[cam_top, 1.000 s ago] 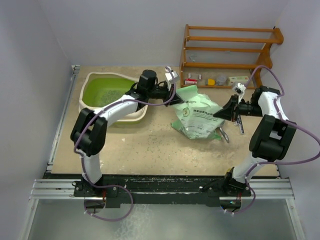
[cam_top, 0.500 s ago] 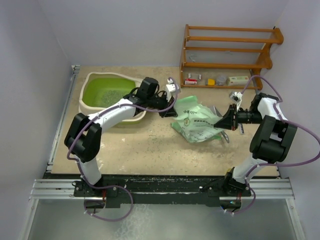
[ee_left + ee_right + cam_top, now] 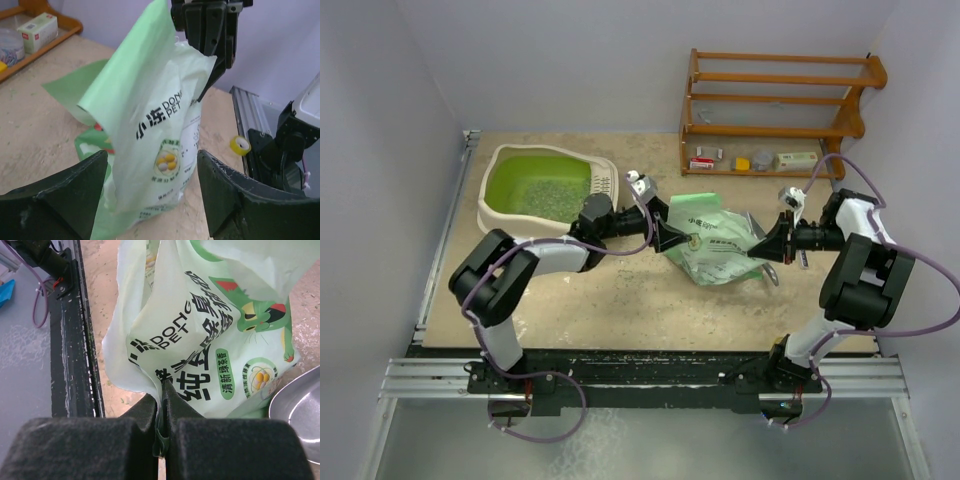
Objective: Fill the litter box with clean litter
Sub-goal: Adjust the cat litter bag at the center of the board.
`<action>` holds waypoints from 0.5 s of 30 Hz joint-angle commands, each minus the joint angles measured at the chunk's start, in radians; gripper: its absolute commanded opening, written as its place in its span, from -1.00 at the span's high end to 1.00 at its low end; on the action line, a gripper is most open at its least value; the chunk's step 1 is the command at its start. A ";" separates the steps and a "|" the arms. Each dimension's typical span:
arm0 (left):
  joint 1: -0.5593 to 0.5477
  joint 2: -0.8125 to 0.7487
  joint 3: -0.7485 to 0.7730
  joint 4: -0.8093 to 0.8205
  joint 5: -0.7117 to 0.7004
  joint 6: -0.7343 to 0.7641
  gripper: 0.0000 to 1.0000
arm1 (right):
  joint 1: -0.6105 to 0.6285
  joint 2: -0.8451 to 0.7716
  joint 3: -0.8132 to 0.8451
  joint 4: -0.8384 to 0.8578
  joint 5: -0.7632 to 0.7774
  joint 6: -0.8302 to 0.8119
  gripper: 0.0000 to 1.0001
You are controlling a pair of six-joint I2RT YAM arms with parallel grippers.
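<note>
The right hand (image 3: 162, 405) was pressed together, pinching a fold of the pale green bag (image 3: 715, 240), the left hand (image 3: 150, 165) stood spread with that bag between its fingers, and left of the bag the litter box (image 3: 603, 182) sat on the bench (image 3: 620, 295), litter (image 3: 545, 195) inside.

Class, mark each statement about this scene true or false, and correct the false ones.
1. The right pincer is shut on the bag. True.
2. The left pincer is clamped shut. False: its jaws stand wide open at the bag's other end.
3. The litter box holds nothing. False: green litter lies inside it.
4. A metal scoop lies beside the bag. True.
</note>
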 commanded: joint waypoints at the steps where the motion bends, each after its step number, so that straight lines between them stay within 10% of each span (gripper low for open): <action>1: -0.009 0.116 -0.001 0.414 -0.028 -0.145 -0.42 | 0.005 -0.051 -0.005 -0.067 -0.009 -0.033 1.00; 5: -0.012 0.245 0.071 0.511 0.001 -0.234 -0.40 | 0.005 -0.080 -0.001 -0.067 -0.010 -0.020 1.00; 10: -0.008 0.347 0.150 0.754 0.096 -0.505 0.60 | 0.003 -0.096 0.008 -0.068 -0.003 -0.008 1.00; 15: -0.007 0.258 0.143 0.700 0.131 -0.536 0.80 | 0.004 -0.073 0.015 -0.063 0.003 -0.004 1.00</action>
